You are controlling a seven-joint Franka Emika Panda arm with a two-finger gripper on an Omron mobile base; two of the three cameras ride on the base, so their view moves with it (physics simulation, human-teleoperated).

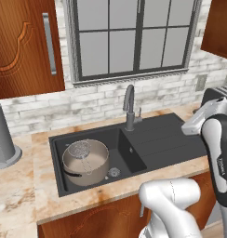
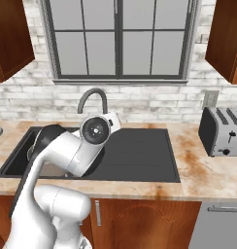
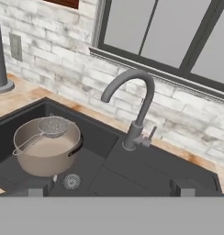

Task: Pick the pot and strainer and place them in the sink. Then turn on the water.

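The grey-taupe pot (image 1: 85, 162) stands in the left basin of the dark sink (image 1: 166, 139), beside the round drain (image 1: 114, 172). The wire-mesh strainer (image 1: 79, 149) rests across the pot's rim. In the hand view the pot (image 3: 47, 153) with the strainer (image 3: 53, 126) on it is at lower left, and the sink (image 3: 146, 170) spreads below. My gripper (image 3: 110, 187) is open and holds nothing, hovering above the sink's middle, facing the grey curved tap (image 3: 134, 110). No water is in view at the spout. In the right base view my arm hides the left basin.
A tall grey canister (image 1: 1, 137) stands on the counter left of the sink. A toaster (image 2: 222, 131) sits on the counter at the right. The tap (image 1: 129, 107) rises behind the sink under the window. Wooden cabinets hang at both upper sides.
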